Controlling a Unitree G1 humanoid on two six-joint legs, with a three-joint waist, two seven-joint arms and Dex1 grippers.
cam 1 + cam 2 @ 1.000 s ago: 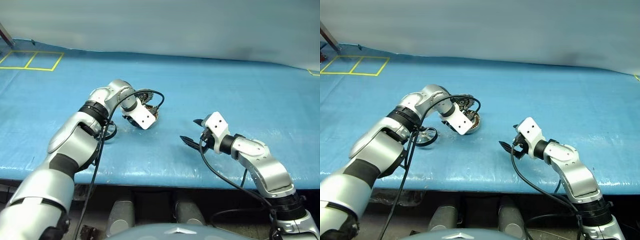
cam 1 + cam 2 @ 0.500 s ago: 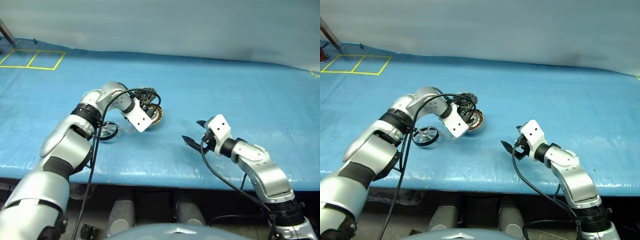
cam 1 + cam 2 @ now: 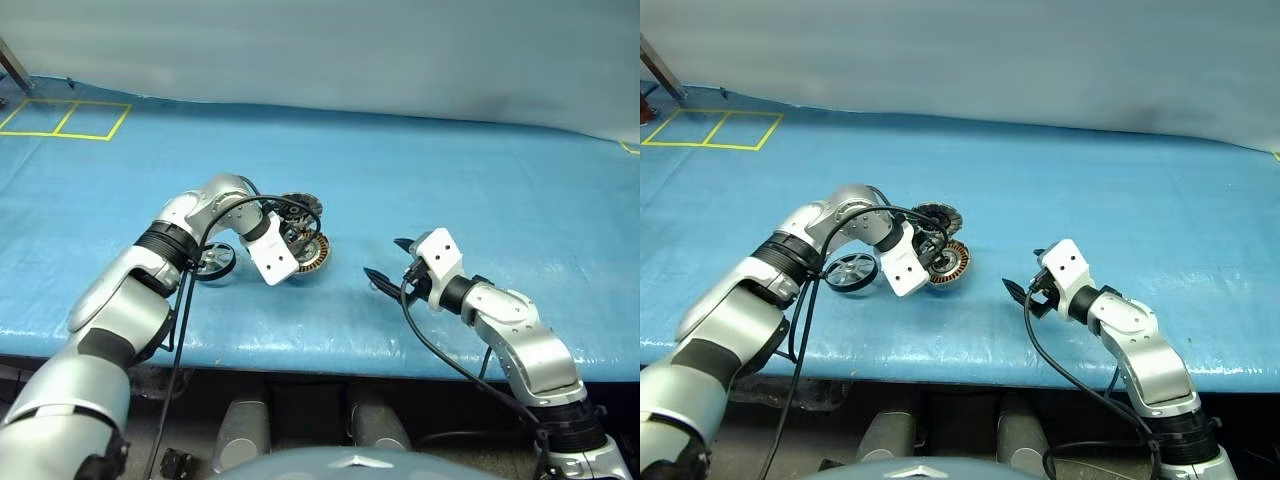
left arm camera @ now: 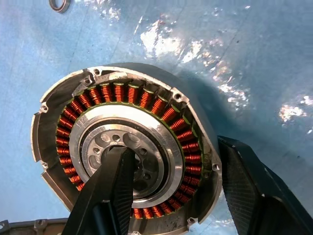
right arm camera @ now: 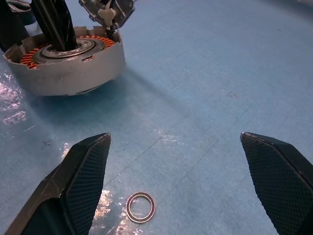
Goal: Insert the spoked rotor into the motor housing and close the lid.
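1. The left claw (image 4: 171, 196) grips the motor housing (image 4: 122, 152) just off the blue sheet (image 3: 480, 180): one black finger (image 4: 110, 188) is planted in the pale central hub, the other finger (image 4: 244, 186) presses the outside of the silver rim, so the wall with its ring of copper windings sits clamped between them.
2. From the head cameras, the housing (image 3: 950, 262) is held just off the sheet directly under the downward-pointing left claw, its open face up.
3. The lid (image 3: 937, 216) stands tilted up at the housing's far rim, just beyond the left claw, its toothed face partly hidden by the wrist and cable.
4. The spoked rotor (image 3: 850, 271) lies flat on the sheet beside the left arm, near the housing yet clear of it, on the side away from the right claw.
5. The right claw (image 3: 1025, 295) hovers released, fingers spread wide with nothing between them, pointing across the sheet toward the housing (image 5: 63, 63) and well apart from it.
6. A small loose metal ring (image 5: 140, 207) lies on the sheet between the right claw's spread fingers (image 5: 83, 181), touching neither.
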